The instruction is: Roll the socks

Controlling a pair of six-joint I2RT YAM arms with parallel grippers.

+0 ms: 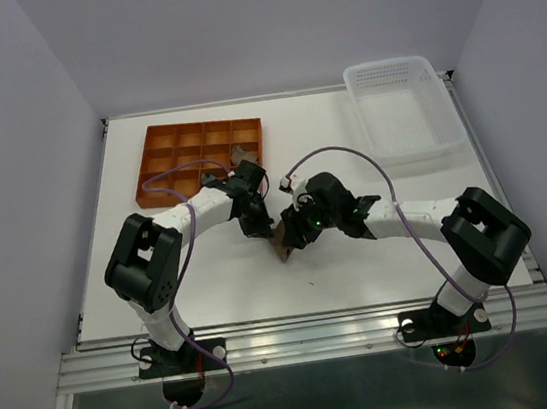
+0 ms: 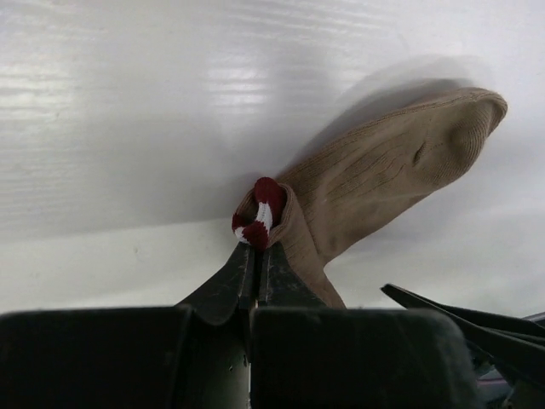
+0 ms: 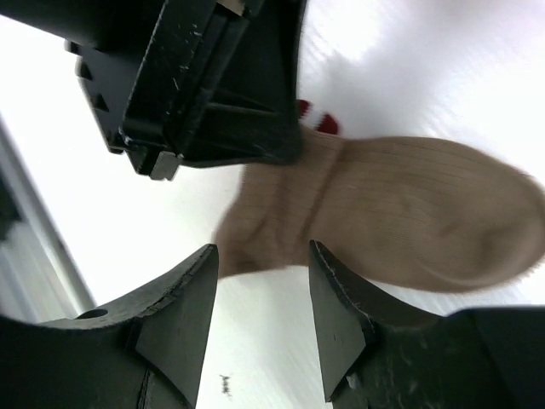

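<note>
White table (image 1: 213,283): left fingers (image 2: 232,288) clamp tan sock (image 2: 383,179) by half-hidden striped cuff (image 2: 258,223); right fingers (image 3: 179,311) apart, empty.

Two arms are sharing the table (image 1: 363,268): one left arm (image 1: 189,216) and one right arm (image 1: 406,215). Each is carrying one gripper, making two: the left gripper (image 2: 255,256) and the right gripper (image 3: 260,251). One tan sock (image 2: 383,170) is lying near the middle. One orange tray (image 1: 162,164) is sitting at the far left corner, holding one grey bundle (image 1: 240,154). One white basket (image 1: 396,98) is sitting at the far right corner.
</note>
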